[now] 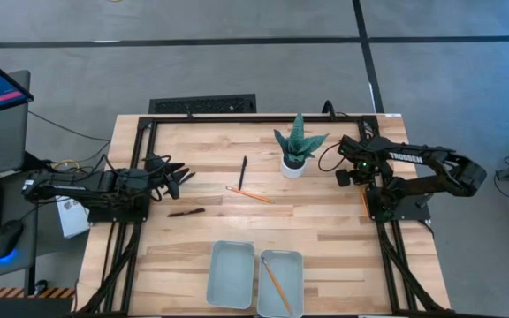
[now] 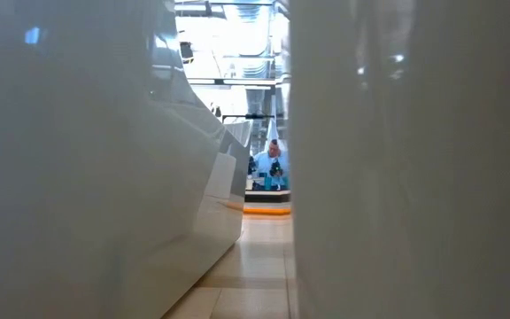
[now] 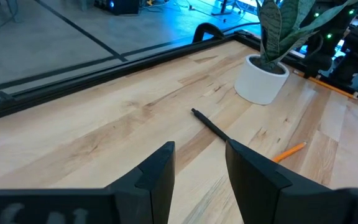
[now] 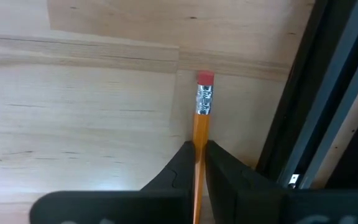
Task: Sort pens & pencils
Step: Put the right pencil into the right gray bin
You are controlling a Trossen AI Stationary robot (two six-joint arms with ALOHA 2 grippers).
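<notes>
Three pencils show. One lies in the right tray, slanting along it. A second pencil lies on the bare table near the middle, just below a black pen that stands almost straight up the high view, their ends near each other. The third pencil, with a pink eraser and silver ferrule, sits at the table's right edge beside the dark frame rail, clamped between the fingers of the right gripper.

Three pens are visible: the one by the pencil, one partly under the left gripper, and another pen lying level on the left side of the table, near the left gripper. That gripper's fingers stand apart, holding nothing, and point toward the central pen.

The left tray holds nothing visible. A potted plant in a white pot stands behind the central pen and pencil. White lettering on the right arm reads TROSSEN. The low view is blocked by pale surfaces close to the camera.
</notes>
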